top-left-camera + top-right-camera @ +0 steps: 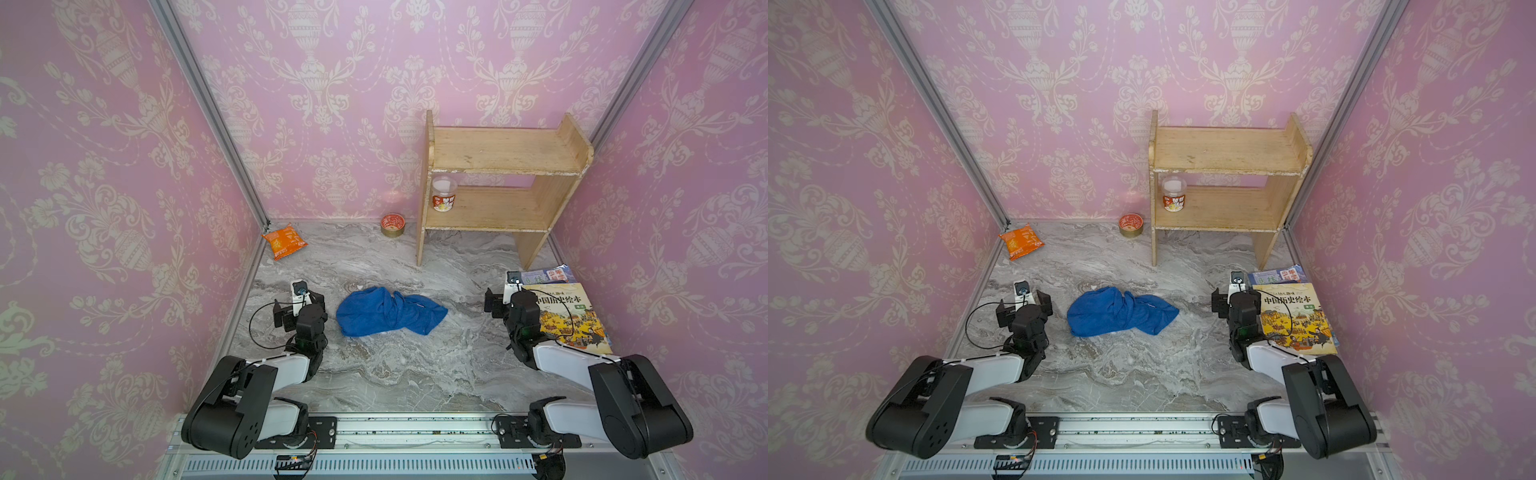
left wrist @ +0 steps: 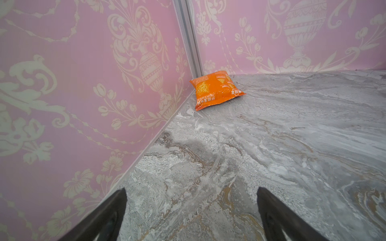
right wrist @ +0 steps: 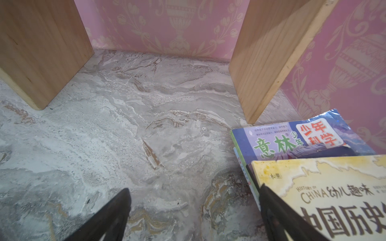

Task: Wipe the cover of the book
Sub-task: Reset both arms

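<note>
The book (image 1: 575, 318) (image 1: 1298, 320) has a yellow illustrated cover and lies flat at the right edge of the marble table, on top of a blue magazine (image 3: 292, 137). A crumpled blue cloth (image 1: 386, 311) (image 1: 1117, 311) lies in the middle of the table, with neither arm touching it. My right gripper (image 1: 509, 299) (image 3: 194, 187) is open and empty just left of the book (image 3: 325, 183), one finger by its edge. Left of the cloth, my left gripper (image 1: 297, 307) (image 2: 191, 188) is open over bare marble.
A wooden shelf (image 1: 498, 187) stands at the back right with a lidded cup (image 1: 444, 193) on its lower board. A red tin (image 1: 392, 224) sits by the back wall. An orange snack bag (image 1: 284, 241) (image 2: 217, 89) lies in the back left corner. Pink walls close three sides.
</note>
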